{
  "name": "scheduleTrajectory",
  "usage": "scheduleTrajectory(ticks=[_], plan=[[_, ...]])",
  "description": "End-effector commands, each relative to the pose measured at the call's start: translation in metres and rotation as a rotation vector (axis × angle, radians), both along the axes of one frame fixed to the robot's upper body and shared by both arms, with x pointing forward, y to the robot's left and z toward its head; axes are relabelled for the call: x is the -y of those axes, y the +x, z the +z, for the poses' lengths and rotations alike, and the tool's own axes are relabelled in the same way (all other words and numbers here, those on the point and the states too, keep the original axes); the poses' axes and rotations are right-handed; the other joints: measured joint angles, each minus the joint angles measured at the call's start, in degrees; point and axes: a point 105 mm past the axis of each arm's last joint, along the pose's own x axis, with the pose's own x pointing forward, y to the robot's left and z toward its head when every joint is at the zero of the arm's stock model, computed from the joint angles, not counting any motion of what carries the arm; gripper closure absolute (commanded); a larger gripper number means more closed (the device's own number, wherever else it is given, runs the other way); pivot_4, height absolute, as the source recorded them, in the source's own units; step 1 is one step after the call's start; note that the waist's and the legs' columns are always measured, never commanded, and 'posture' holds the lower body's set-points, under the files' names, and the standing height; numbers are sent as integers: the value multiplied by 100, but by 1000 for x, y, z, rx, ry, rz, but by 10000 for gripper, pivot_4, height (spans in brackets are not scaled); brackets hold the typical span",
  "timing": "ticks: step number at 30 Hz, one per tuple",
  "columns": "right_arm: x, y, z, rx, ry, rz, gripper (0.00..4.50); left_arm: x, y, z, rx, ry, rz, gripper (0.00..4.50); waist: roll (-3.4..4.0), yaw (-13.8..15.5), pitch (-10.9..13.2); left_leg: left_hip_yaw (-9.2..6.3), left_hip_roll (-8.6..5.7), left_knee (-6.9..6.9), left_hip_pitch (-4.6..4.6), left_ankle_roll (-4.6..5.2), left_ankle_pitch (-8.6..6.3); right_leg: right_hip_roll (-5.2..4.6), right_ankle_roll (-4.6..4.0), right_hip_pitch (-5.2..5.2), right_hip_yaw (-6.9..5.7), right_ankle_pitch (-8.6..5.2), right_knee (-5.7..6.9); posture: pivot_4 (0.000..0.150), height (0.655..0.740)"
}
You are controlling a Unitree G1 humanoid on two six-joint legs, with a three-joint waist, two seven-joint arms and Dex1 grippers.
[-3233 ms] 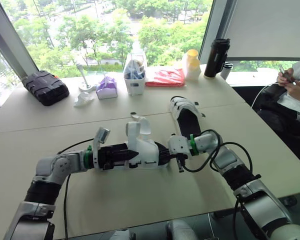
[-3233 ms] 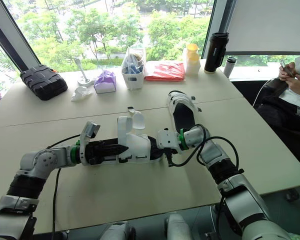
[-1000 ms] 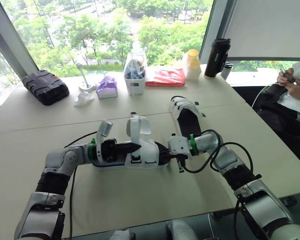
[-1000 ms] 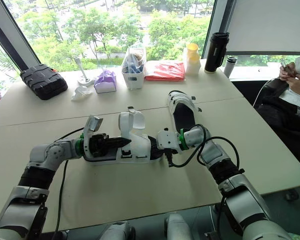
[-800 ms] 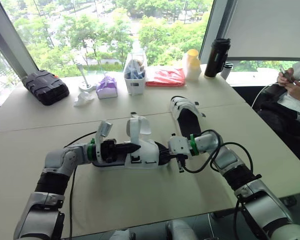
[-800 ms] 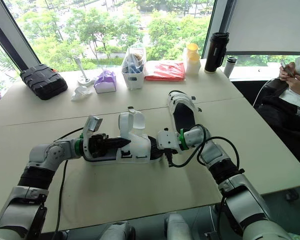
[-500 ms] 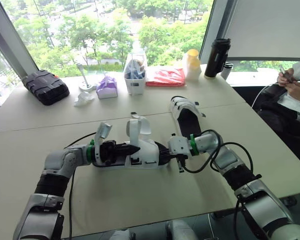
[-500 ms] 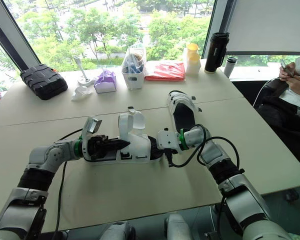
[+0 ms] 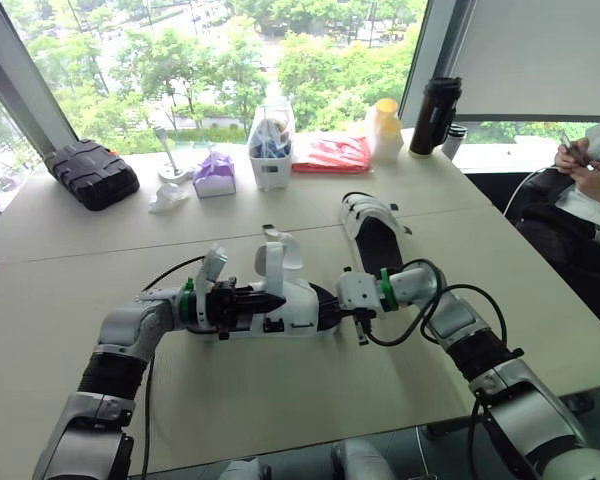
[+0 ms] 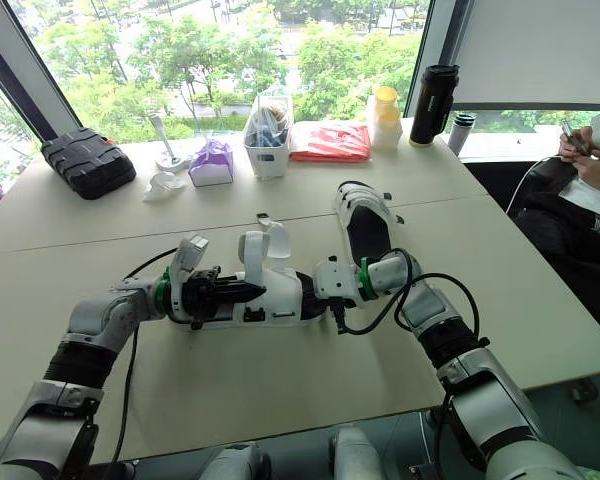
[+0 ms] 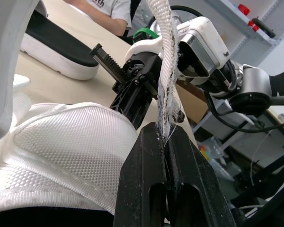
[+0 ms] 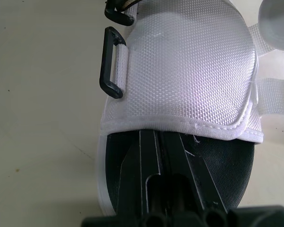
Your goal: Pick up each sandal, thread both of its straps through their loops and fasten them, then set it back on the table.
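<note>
Sandals lie on the tan table (image 9: 280,400) in the head views. One white sandal (image 9: 302,312) sits between the two arms. The left gripper (image 9: 272,298) is at one end of it and the right gripper (image 9: 330,305) is at the other end. A white strap (image 9: 273,262) stands up from this sandal, right above the left gripper. The other sandal (image 9: 375,235) rests flat on the table just behind the right arm.

From the left wrist, the left gripper's two black fingers (image 11: 146,156) are pressed together, pinching the strap. The strap runs straight up from them. The sandal's white woven top is just beside them.

From the right wrist, the right gripper reaches into the sandal's open end, over the black sole (image 12: 227,161) and under the white top. This pincer is pressed together. Two black loops (image 12: 111,61) sit on the sandal's side, with white webbing through them.
</note>
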Motion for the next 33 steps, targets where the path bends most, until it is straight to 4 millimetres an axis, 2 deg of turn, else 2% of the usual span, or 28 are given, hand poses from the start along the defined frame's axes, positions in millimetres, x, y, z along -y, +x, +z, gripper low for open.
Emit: scheduleTrajectory(ticks=[1, 8, 26, 33], plan=[[6, -1, -14, -28, -64, -16, 45000, 1, -1, 0, 69, 7, -9, 44516, 0, 1, 0, 0, 0, 0, 0, 0, 0, 0, 0, 0, 0, 0, 0, 1500, 7400], [6, -2, -14, -29, -64, -15, 45000, -1, 2, 4, 208, 3, 12, 44516, 0, 2, 0, 1, 0, 0, -1, 0, 0, 0, 0, 0, 0, 0, -2, 1500, 7400], [7, -2, -14, -27, -70, -12, 45000, -11, -12, 16, 358, -9, 21, 44516, 0, -3, 0, 0, 2, 0, -1, 0, 0, 1, -1, 0, 0, 0, -2, 1500, 7400], [6, -2, -14, -25, -71, -11, 45000, -11, -18, 10, 377, 17, 1, 44516, 0, -3, 1, 0, 3, -1, -1, 1, 0, 1, -6, 0, 0, -4, -2, 1500, 7400]])
